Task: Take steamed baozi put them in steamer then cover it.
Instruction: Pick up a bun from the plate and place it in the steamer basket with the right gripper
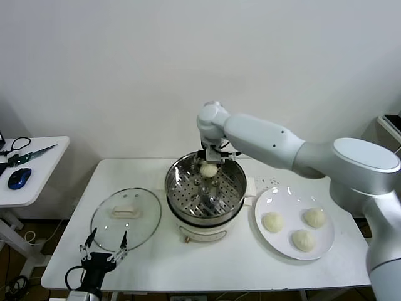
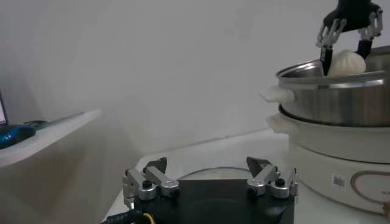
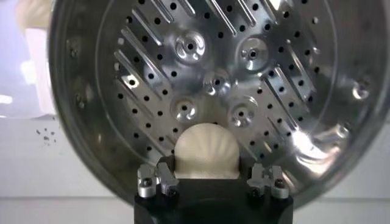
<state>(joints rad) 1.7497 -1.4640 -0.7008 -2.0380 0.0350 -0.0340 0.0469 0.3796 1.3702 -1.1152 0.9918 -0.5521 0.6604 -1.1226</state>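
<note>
Right hand [image 1: 209, 164]: it was closed on one steamed baozi [image 1: 208, 170], above the far part of the steamer's inside, in the upper centre of the head view. In the right wrist view the bun [image 3: 205, 151] sat between the two fingers [image 3: 159, 176], with the perforated tray [image 3: 244, 79] behind it.
Held bun: the left wrist view showed it at the upper right, just above the steel rim, pinched between the dark fingertips [image 2: 325, 59].
Steamer [image 1: 180, 177]: a shiny steel pot on a cream-white base, in the centre of the worktop [image 1: 250, 263], uncovered.
Other buns: three more lay on the white plate [image 1: 266, 204] at the right of the frame, just beside the steamer; one at the left [image 1: 272, 221], one at the upper right [image 1: 314, 217], one at the lower right [image 1: 304, 239].
Cover [image 1: 126, 218]: the glass lid lay flat on the worktop at the left of the steamer, handle up.
Left hand [image 1: 103, 246]: it was open, raised above the near edge of the worktop, lower left of the frame, just in front of the cover and holding nothing.
Side table [image 1: 44, 160]: at the far left, it carried a blue mouse [image 1: 19, 177].
</note>
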